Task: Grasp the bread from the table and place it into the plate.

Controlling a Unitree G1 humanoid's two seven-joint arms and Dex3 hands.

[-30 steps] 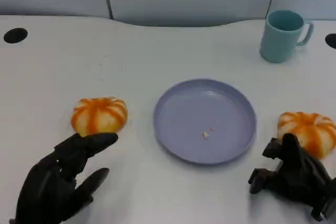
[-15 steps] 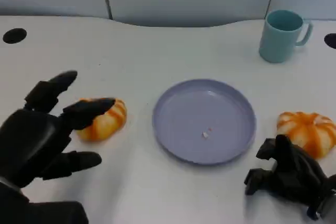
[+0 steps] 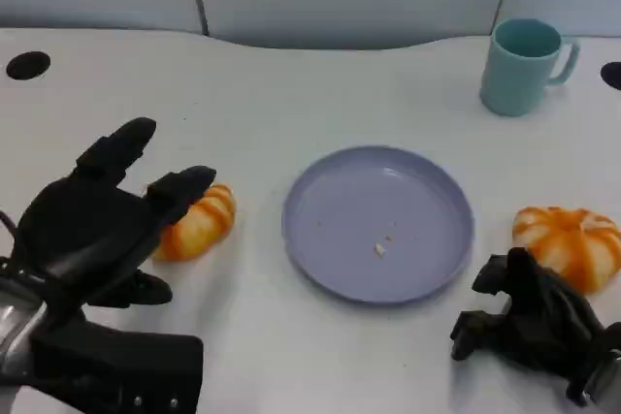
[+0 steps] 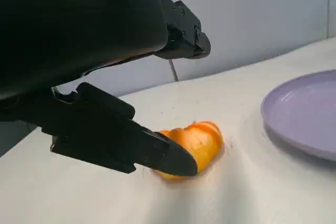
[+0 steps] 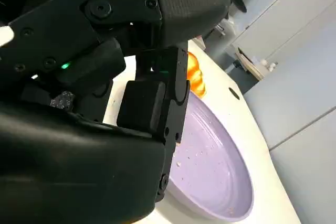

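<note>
Your left hand (image 3: 92, 220) hovers over the left side of the white table (image 3: 291, 94), fingers spread apart and holding nothing; it sits above and partly in front of the left bread (image 3: 199, 220), an orange-and-white striped bun lying on the table just to the left of the plate (image 3: 320, 269). In the left wrist view you see one finger (image 4: 157, 150) reaching down in front of that bun (image 4: 197, 142), at or very near its surface, while another finger is raised well above it; whether the lower one touches you cannot tell. The lilac plate holds only a few crumbs. A second bread (image 3: 572, 239) lies to the right of the plate. Your right hand (image 3: 529, 322) hovers low over the table just in front of it, fingers curled in with nothing in them. A teal mug (image 3: 524, 65) stands at the far right.
</note>
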